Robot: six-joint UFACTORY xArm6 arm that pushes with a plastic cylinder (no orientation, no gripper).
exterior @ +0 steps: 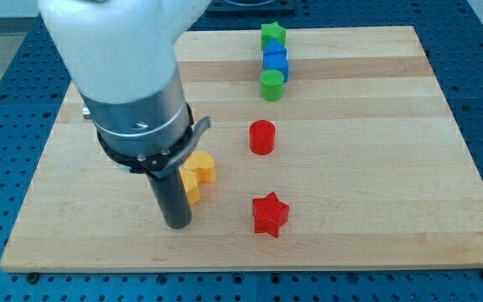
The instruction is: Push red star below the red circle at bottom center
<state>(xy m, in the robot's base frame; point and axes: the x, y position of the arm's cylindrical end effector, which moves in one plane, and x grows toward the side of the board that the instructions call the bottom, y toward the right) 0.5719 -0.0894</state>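
**A:** Where is my tip, and does it hold anything?

**B:** It is the lower end of a dark rod, resting on the wooden board toward the view's lower left; there are no jaws to open or close, so it grips nothing; it appears to touch no red block, though a yellow block sits just beside the rod, toward the view's top and right, partly hidden behind it

**A:** And the red star?

**B:** The red star lies to the view's right of my tip, at almost the same level — clear board between them; the red circle stands well above the star, up and to the right of my tip; the star is already nearly straight beneath the circle, perhaps a shade to the right

**A:** So what does the next move turn on?

**B:** I judge it turns on that sideways line — any push from here would send the star rightward, away from under the circle; only a small nudge, if any, seems needed

**A:** Anything else?

**B:** Far above the tip, a green star, a blue block and a green cylinder stand in a column
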